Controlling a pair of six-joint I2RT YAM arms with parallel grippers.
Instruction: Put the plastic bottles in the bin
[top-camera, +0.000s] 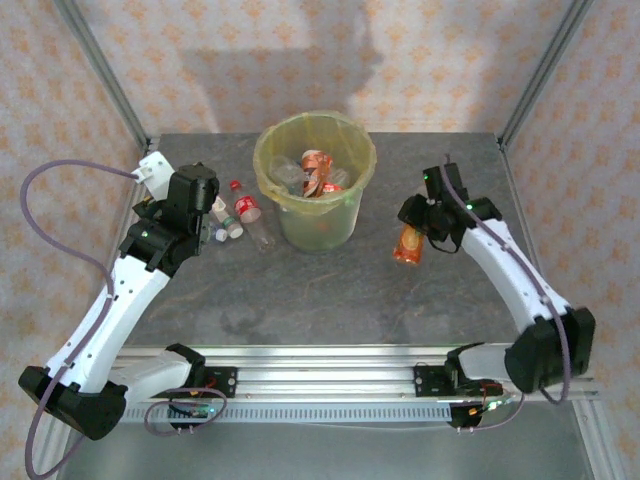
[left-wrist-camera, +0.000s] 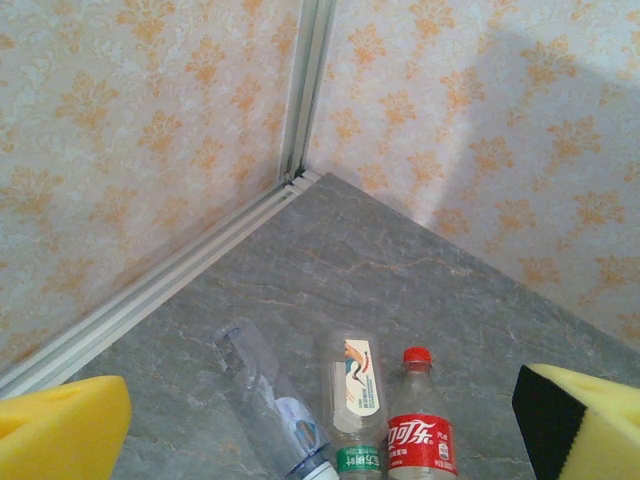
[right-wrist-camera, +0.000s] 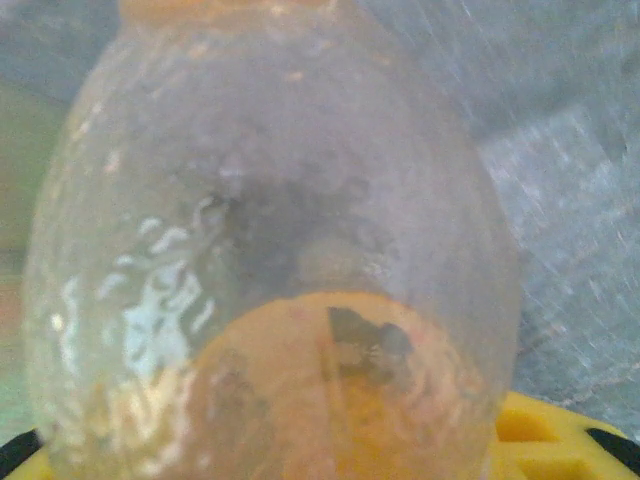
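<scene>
Orange bottle (top-camera: 408, 244): was clamped in your right fingers (right-wrist-camera: 540, 430) beside the bin (top-camera: 320, 228). Your left fingers (left-wrist-camera: 60, 430) stood wide apart. Carrying step; next, you needed a lift over the rim.

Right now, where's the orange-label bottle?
Top view, right side: the orange-label bottle is just right of the bin, gripped by the right gripper.

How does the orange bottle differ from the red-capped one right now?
The orange bottle is gripped by the right hand; the red-capped bottle lies loose on the table. The orange bottle stands roughly upright, the red-capped bottle flat. The orange bottle is right of the bin, the red-capped bottle left. Both are clear plastic, outside the bin.
</scene>
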